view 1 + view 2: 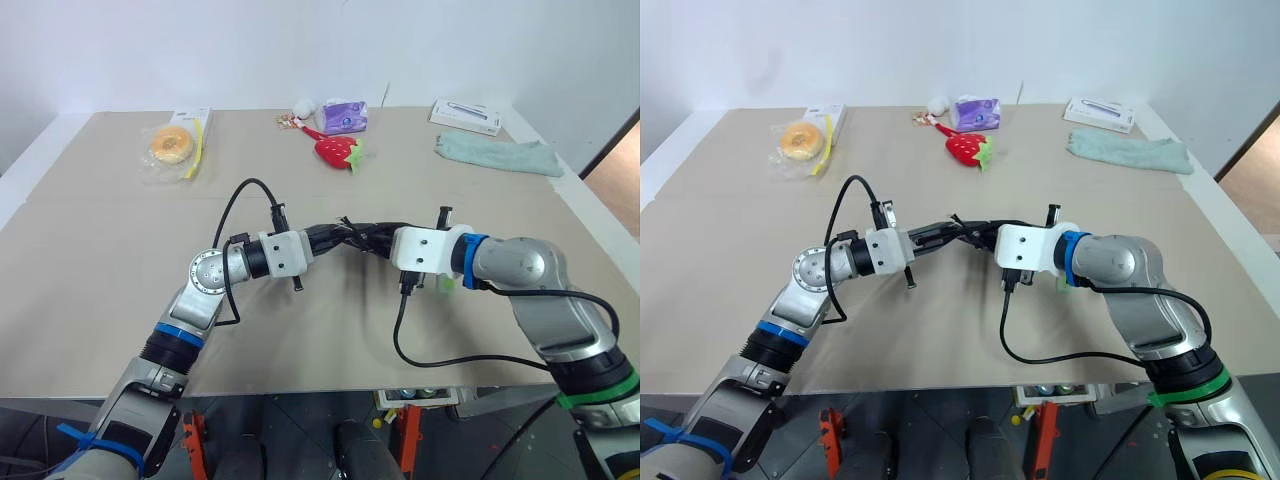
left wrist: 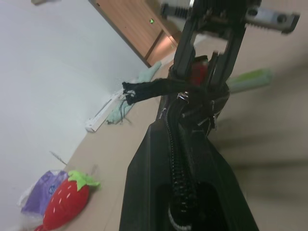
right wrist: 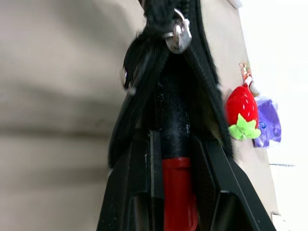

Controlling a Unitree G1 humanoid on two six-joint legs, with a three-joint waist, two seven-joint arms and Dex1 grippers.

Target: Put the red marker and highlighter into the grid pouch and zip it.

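Above the matte tan surface (image 1: 120, 260), the left claw (image 1: 322, 238) is clenched on one end of the soft black grid pouch (image 1: 355, 238), held aloft. The right claw (image 3: 175, 192) grasps the smooth cylindrical red marker (image 3: 177, 190), its tip between the pouch's toothed zipper edges.

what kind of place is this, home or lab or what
Most likely a robot test lab rather than a home. A plain table covered in beige board stands against a bare white wall, and unrelated props are spread along its far side: a plush strawberry, a packaged donut and a green cloth.
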